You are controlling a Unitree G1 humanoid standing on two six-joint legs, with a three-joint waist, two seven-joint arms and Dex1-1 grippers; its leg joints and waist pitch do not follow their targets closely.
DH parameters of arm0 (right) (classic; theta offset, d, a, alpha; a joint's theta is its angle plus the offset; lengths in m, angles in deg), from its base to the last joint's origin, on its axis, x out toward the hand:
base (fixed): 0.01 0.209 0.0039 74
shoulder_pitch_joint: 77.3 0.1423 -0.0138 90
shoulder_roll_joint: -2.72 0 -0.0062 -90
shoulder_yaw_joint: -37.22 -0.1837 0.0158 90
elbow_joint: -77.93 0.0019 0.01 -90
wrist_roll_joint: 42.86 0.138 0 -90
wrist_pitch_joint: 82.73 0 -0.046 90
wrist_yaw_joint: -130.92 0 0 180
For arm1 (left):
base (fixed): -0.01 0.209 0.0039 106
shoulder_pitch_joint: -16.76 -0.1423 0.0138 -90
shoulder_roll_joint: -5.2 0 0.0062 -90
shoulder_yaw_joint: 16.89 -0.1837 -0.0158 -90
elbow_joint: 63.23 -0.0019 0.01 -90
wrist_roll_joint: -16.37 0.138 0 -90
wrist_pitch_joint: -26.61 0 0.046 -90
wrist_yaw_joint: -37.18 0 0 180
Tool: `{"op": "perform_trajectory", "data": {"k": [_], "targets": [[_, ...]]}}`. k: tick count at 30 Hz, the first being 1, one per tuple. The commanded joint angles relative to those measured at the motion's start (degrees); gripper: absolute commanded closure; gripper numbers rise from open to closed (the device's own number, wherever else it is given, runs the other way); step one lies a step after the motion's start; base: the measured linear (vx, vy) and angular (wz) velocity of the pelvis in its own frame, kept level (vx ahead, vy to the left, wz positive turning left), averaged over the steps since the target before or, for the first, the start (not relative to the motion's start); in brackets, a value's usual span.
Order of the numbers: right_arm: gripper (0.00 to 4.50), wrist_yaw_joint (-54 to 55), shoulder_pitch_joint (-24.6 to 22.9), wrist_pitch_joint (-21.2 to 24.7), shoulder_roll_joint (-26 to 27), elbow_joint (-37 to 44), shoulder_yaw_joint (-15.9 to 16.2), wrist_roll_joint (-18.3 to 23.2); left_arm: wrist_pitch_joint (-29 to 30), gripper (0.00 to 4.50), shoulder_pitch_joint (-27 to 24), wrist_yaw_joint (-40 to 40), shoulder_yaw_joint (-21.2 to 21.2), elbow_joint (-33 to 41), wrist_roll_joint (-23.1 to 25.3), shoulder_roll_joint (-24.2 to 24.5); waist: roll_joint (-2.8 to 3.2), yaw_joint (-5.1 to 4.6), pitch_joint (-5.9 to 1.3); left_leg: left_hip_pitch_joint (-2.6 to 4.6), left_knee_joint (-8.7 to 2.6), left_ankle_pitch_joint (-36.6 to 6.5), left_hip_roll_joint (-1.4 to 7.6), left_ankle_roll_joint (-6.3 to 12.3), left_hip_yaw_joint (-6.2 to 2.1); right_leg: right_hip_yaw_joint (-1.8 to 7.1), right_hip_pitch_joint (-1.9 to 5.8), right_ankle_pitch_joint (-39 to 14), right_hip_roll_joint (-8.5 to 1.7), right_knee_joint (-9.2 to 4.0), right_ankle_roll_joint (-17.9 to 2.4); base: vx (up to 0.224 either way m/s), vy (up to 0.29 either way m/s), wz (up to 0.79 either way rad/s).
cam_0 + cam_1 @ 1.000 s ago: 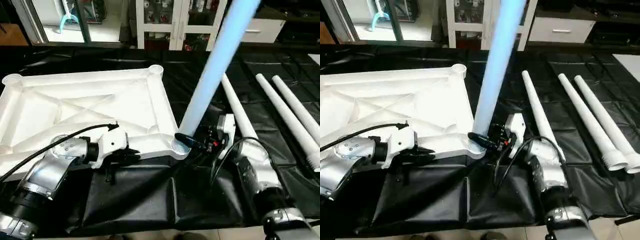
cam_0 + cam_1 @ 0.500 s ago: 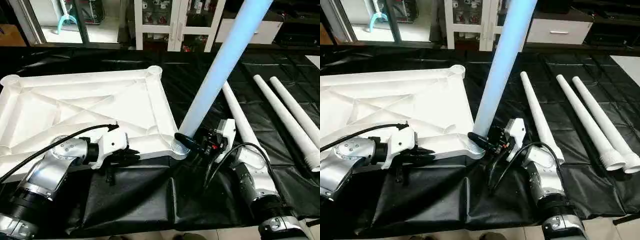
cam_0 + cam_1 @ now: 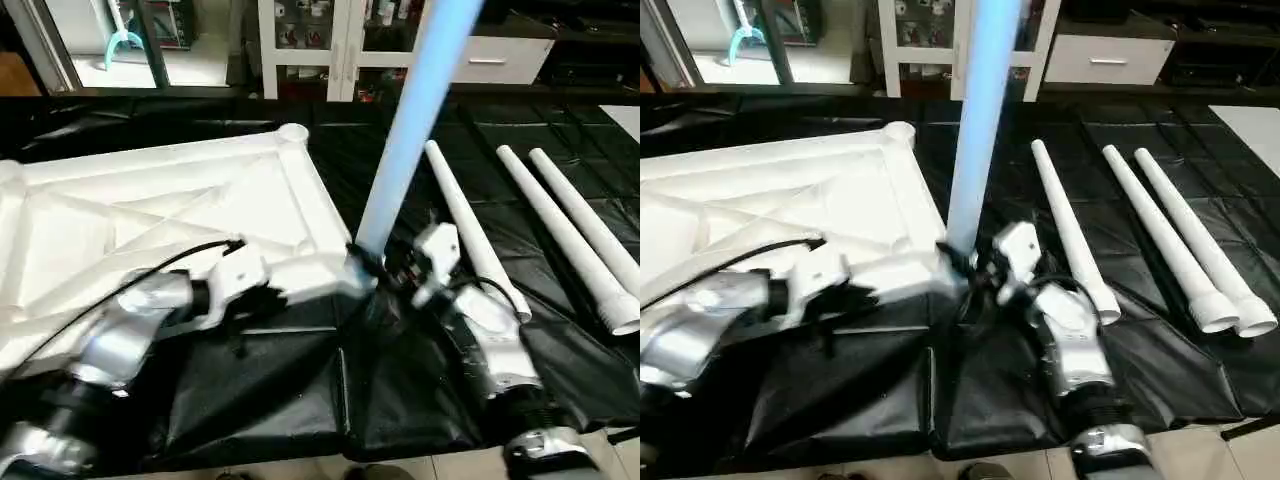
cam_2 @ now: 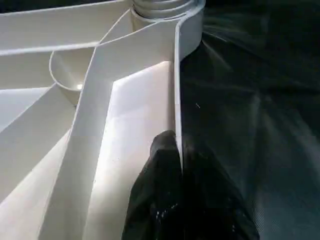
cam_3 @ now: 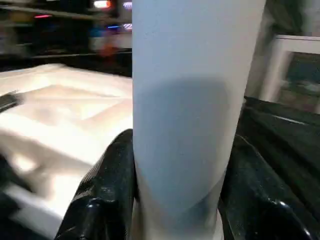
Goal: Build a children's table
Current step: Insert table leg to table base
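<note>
The white table top (image 3: pixel 150 210) lies underside up on the black sheet, its diagonal ribs showing. My left gripper (image 3: pixel 275 295) is shut on the top's near rim (image 4: pixel 176 75), one finger on each side of it. One white leg (image 3: pixel 410 120) stands nearly upright in the near right corner socket (image 3: pixel 352 272). My right gripper (image 3: pixel 375 265) is shut on this leg's base, and its black fingers (image 5: pixel 107 185) press on both sides of the tube (image 5: pixel 192 100). Three more legs (image 3: pixel 465 225) (image 3: pixel 560 235) (image 3: pixel 590 220) lie side by side on the sheet to the right.
A white glass-door cabinet (image 3: pixel 340 40) and a white drawer unit (image 3: pixel 490 60) stand behind the work area. The black sheet (image 3: pixel 400 390) hangs over the near edge, with bare floor below it.
The whole view has shifted as the camera moved. The leg in the socket leans less than before and stands closer to upright. Both grippers keep their holds.
</note>
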Motion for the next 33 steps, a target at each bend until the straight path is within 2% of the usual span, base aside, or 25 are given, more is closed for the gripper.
{"op": "perform_trajectory", "data": {"k": [1, 4, 7, 8, 9, 11, 12, 15, 18, 20, 24, 27, 28, 33], "targets": [[2.61, 11.1, -2.3, 8.6, -0.3, -9.7, -5.2, -0.9, 3.3, 4.50, -1.8, -0.2, -2.2, 1.4, -1.9, -2.5, 0.44, -0.43, -0.66, 1.27, -5.78, -28.7, 4.19, -3.50, -3.41, 3.02, -1.35, -29.1, -4.44, -6.53, -7.9, 0.000, 0.000, 0.00], [2.61, 16.0, -1.6, 10.2, 1.4, -11.2, -6.5, -0.1, 6.0, 4.50, -1.0, -2.8, -1.7, 2.7, -1.6, -4.7, 0.49, -0.73, -0.75, 1.12, -5.86, -28.2, 4.16, -3.33, -3.45, 2.86, -1.18, -27.2, -4.31, -6.36, -8.1, 0.000, 0.000, 0.00], [2.61, 22.7, -0.5, 11.1, 3.0, -12.8, -7.3, -1.0, 9.3, 4.50, -0.1, -7.1, -2.0, 3.8, 0.7, -7.2, 0.92, -0.65, -0.87, 1.47, -5.67, -26.0, 4.13, -3.40, -2.83, 2.91, -1.31, -21.8, -4.08, -6.29, -9.4, 0.000, 0.000, 0.00], [2.61, 23.3, -0.4, 11.1, 3.1, -13.0, -7.2, -1.2, 9.8, 4.50, 0.0, -7.7, -2.1, 3.9, 1.1, -7.5, 0.87, -0.68, -0.93, 1.30, -5.66, -25.4, 4.13, -3.35, -2.83, 2.89, -1.11, -20.7, -4.08, -6.16, -9.5, 0.000, 0.000, 0.00], [2.61, 26.8, 0.0, 10.8, 3.5, -13.5, -6.7, -2.8, 11.8, 4.50, 0.6, -10.7, -2.2, 4.1, 2.5, -9.4, 0.95, -0.65, -0.88, 1.11, -5.77, -24.4, 4.22, -3.41, -2.75, 2.84, -0.91, -18.8, -4.02, -6.00, -9.8, 0.000, 0.000, 0.00], [2.61, 30.6, 0.5, 9.5, 4.0, -13.8, -5.6, -5.2, 14.2, 4.50, 1.5, -15.7, -1.9, 4.1, 4.2, -12.3, 1.01, -0.52, -1.09, 1.29, -5.67, -23.3, 4.17, -3.72, -2.63, 2.69, -0.76, -16.6, -3.91, -5.86, -10.1, 0.000, 0.000, 0.00], [2.61, 32.7, 0.6, 8.6, 4.6, -13.5, -4.8, -6.7, 15.8, 4.50, 2.0, -19.4, -1.3, 3.9, 5.0, -14.6, 0.90, -0.38, -1.18, 1.11, -5.57, -22.3, 4.06, -3.49, -2.55, 2.67, -0.49, -14.9, -3.92, -5.77, -10.2, 0.000, 0.000, 0.00], [2.61, 34.9, 0.8, 7.8, 5.2, -13.2, -3.9, -8.1, 17.2, 4.50, 2.5, -23.6, -0.7, 3.4, 6.2, -16.6, 0.54, -0.05, -1.35, 0.95, -5.29, -20.7, 3.77, -2.16, -2.31, 2.79, -0.17, -12.5, -3.84, -5.74, -9.8, 0.000, 0.000, 0.00], [2.61, 37.8, 0.9, 6.0, 5.8, -13.3, -3.5, -9.2, 17.5, 4.50, 3.1, -28.4, -0.3, 2.4, 9.0, -17.7, 0.36, 0.17, -1.39, 0.88, -5.20, -19.4, 3.70, -1.01, -2.24, 2.88, -0.08, -11.4, -3.74, -5.79, -9.5, 0.000, 0.000, 0.00], [2.61, 39.2, 1.1, 5.2, 5.9, -13.4, -3.6, -9.5, 17.8, 4.50, 3.5, -31.0, 0.7, 2.0, 10.3, -18.1, 0.42, 0.14, -1.59, 0.62, -5.14, -18.2, 3.64, -0.58, -2.36, 2.84, 0.27, -10.5, -3.80, -5.60, -9.4, 0.000, 0.000, 0.00], [2.61, 44.6, 0.9, 3.9, 5.1, -12.8, -5.4, -10.5, 18.1, 4.50, 4.4, -34.1, 2.7, 1.1, 11.5, -17.8, 0.43, 0.27, -1.72, 0.43, -4.90, -14.8, 3.58, 0.77, -2.23, 2.68, 0.54, -5.4, -3.66, -5.17, -10.2, 0.000, 0.000, 0.00], [2.61, 45.2, 0.7, 3.3, 5.3, -12.6, -5.7, -10.5, 17.7, 4.50, 4.4, -34.1, 2.6, 1.0, 11.4, -17.9, 0.41, 0.13, -1.76, 0.11, -4.84, -14.8, 3.59, 1.22, -2.30, 2.63, 0.79, -4.9, -3.79, -5.06, -10.6, 0.000, 0.000, 0.00], [2.61, 45.1, 0.7, 3.2, 5.5, -12.7, -5.7, -10.4, 17.8, 4.50, 4.3, -33.8, 2.5, 1.1, 11.2, -18.0, 0.65, 0.05, -1.84, 0.28, -4.79, -14.5, 3.62, 1.38, -2.24, 2.59, 0.73, -4.2, -3.70, -5.08, -10.7, 0.000, 0.000, 0.00], [2.61, 42.9, 1.2, 2.9, 6.9, -14.0, -7.6, -7.2, 17.3, 4.50, 3.6, -31.0, 1.2, 1.9, 10.6, -18.0, 0.77, 0.08, -1.85, 0.28, -4.78, -14.6, 3.69, 1.82, -2.24, 2.57, 0.84, -3.5, -3.74, -4.95, -11.5, 0.000, 0.000, 0.00]]}}
